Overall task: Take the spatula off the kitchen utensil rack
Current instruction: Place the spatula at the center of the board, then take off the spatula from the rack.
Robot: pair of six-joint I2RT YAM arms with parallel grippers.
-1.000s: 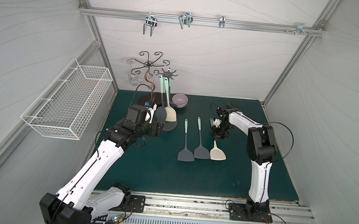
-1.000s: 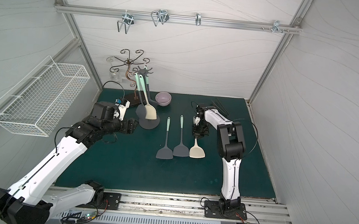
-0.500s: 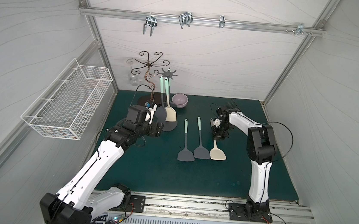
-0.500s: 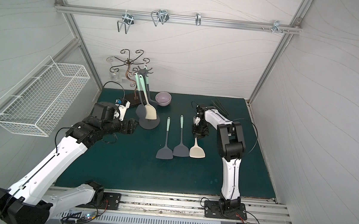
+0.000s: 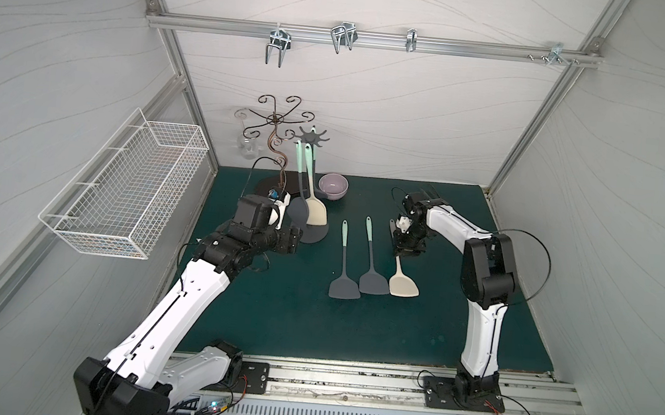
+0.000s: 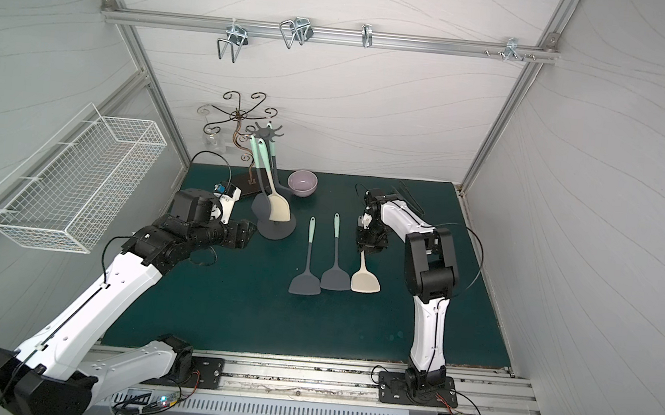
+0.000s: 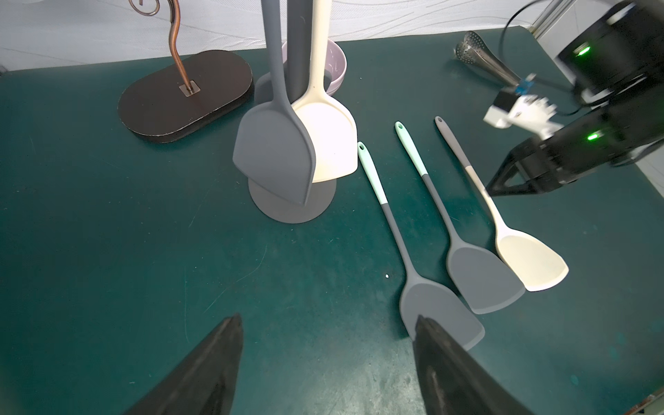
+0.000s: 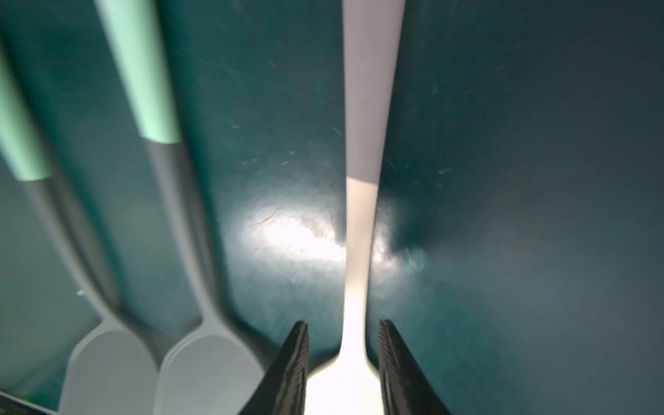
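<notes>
The kitchen utensil rack (image 7: pixel 287 213) stands upright on the table (image 5: pixel 270 315), directly ahead of the left gripper (image 7: pixel 327 317) and near its fingertips. Two spatulas hang from its prongs, blades overlapping just above the round base. The hanging grey spatula (image 7: pixel 273 151) is nearer the left gripper, and the hanging cream spatula (image 7: pixel 334 143) is behind it. The left gripper is spread wide and holds nothing.

The laid cream spatula (image 8: pixel 359 215) is off the rack. It lies flat on the table, its handle running between the fingers of the right gripper (image 8: pixel 343 323). That gripper is parted narrowly. The right wrist view shows bare table on both sides of the handle, so neither finger presses it. Beside the right gripper, on its rack side, two grey spatulas (image 5: pixel 373 283) lie roughly parallel to the cream one.

Step in hand, as judged: release and withdrawal. Recommended procedure:
1. Widen the right gripper until both fingers clear the handle with margin.
2. Lift straight up from the table before any sideways travel. A sideways exit could drag the handle into the neighbouring spatulas.
3. Hold the left gripper off the rack base meanwhile, since a nudge could set the hanging blades swinging.
</notes>
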